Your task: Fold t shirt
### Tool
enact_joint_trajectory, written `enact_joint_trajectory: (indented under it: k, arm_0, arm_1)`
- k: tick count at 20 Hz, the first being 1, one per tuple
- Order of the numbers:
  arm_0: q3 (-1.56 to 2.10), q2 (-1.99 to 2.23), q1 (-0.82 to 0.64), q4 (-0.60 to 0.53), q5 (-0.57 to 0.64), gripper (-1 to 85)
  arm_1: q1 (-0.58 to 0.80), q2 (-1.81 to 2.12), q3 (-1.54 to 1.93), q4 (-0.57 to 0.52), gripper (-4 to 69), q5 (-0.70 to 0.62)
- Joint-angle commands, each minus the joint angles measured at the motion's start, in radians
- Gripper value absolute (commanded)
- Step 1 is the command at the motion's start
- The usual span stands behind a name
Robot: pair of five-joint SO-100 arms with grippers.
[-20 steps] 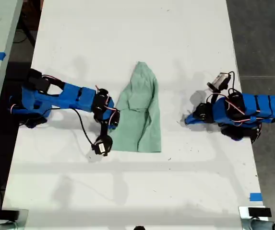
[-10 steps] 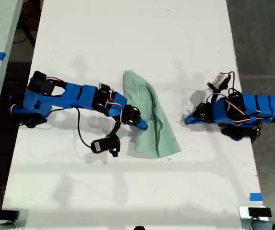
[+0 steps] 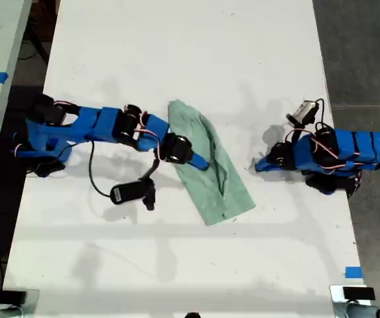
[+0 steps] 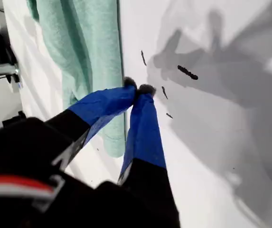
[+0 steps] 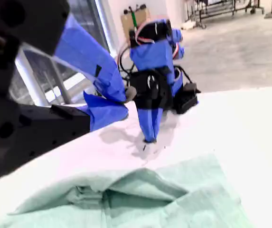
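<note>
On a long white counter seen from above, the t shirt is lying near the middle as a pale mint-green, wrinkled strip. It is running diagonally, its narrow end pointing towards the far edge and its wider end spreading towards the exterior view's right.

A blue arm is reaching in from the exterior view's left, and its dark joints are covering part of the fabric's near edge. My second claw is sitting over the middle of the garment. In its own wrist view, my second claw is showing its jaws drawn almost together with no cloth between them. The t shirt is spreading out below with a dark crease across it. The tips are raised clear of the fabric.

Beside that arm, its small black wrist camera on a cable is held above the counter.

At the exterior view's right, the other arm is sitting folded up. My first claw is pointing down at bare counter, just beside the garment's wide end. Its wrist view is showing my first claw pinched closed and holding nothing, with the t shirt partly cut off by the frame
</note>
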Motion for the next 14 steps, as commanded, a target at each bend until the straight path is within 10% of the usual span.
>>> enact_joint_trajectory:
  k: [1,9,14]
  arm_0:
    - [0.115,0.357,-0.041,0.071,0.009,-0.2]
    - [1.69,1.749,-0.173,-0.287,-0.133,-0.2]
    - [2.201,2.171,-0.278,-0.153,-0.089,-0.2]
  arm_1:
    - [-0.012,0.012,0.049,0.005,1.9,-0.008]
    - [-0.006,0.012,0.049,0.005,1.9,0.0]
    - [-0.005,0.012,0.051,0.005,1.9,0.003]
